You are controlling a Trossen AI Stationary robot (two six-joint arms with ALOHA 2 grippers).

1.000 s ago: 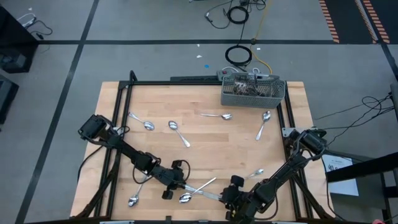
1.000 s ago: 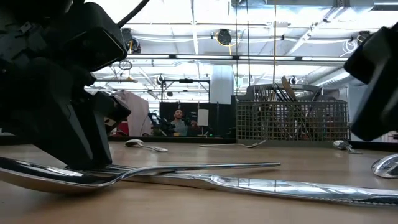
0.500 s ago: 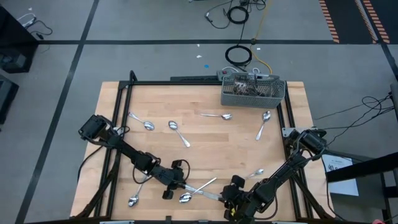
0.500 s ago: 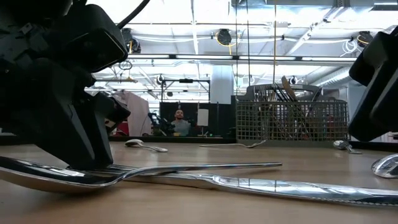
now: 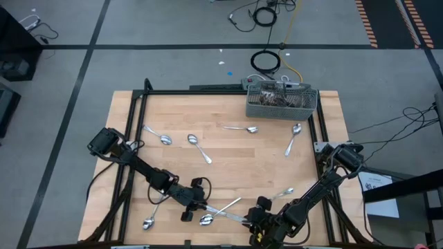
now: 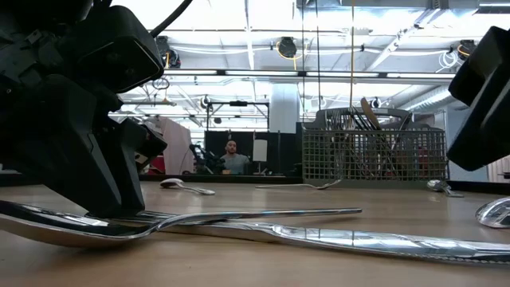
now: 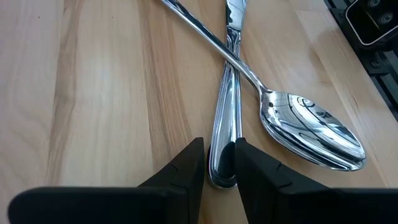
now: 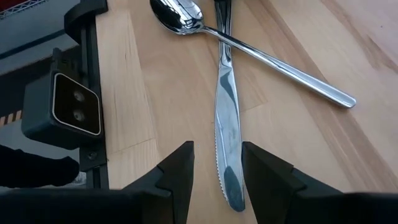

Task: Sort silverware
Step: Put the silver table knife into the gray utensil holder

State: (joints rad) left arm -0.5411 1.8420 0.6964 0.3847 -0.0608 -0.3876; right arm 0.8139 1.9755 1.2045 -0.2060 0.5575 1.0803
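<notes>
High view: silverware lies scattered on the table (image 5: pixel 228 149); a knife (image 5: pixel 232 216) and a spoon (image 5: pixel 220 210) cross near the front edge, between the left gripper (image 5: pixel 196 205) and the right gripper (image 5: pixel 257 216). More spoons lie apart over the wood, and the mesh basket (image 5: pixel 282 102) stands at the far edge with pieces already in it.

Low view: crossed knife (image 6: pixel 374 239) and spoon (image 6: pixel 159 223) lie flat on the wood, the left gripper's dark bulk down at their near end; the basket (image 6: pixel 373 151) stands well behind. A person shows far off in the room.

Left wrist view: left fingers (image 7: pixel 186 168) are pinched on the knife handle (image 7: pixel 225 124), pads either side of its butt end. The spoon (image 7: pixel 311 127) lies across the handle, its stem on top.

Right wrist view: right fingers (image 8: pixel 180 168) stand apart with the blade (image 8: pixel 227 137) between them, gripping nothing; whether they touch it I cannot tell.

Step, as I judge it: freeing the knife from under the spoon.

Doing it well: probably draw the handle back along its own length rather than straight up, so the spoon is not flipped. The right gripper should settle low astride the blade before pinching, since thin flat steel slips easily.
</notes>
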